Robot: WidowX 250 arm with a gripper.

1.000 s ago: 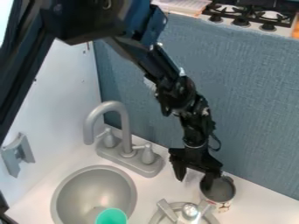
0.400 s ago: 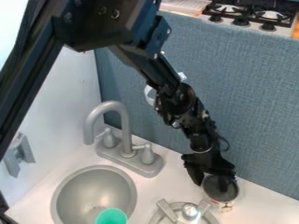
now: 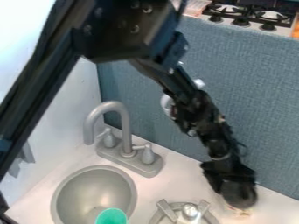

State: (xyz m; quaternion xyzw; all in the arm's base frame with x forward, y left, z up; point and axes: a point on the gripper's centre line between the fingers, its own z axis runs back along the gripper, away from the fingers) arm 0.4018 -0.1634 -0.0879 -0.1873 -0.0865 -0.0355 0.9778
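Can (image 3: 241,196) moved right, beneath jaws.

The robot arm (image 3: 125,33) is black, with angular blocky upper segments, round silvery screws and a looping cable.

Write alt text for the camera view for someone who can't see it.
A robot arm's black gripper is at a round can near a blue wall. Left of them in the picture, a grey faucet and a sink holding a green cup.
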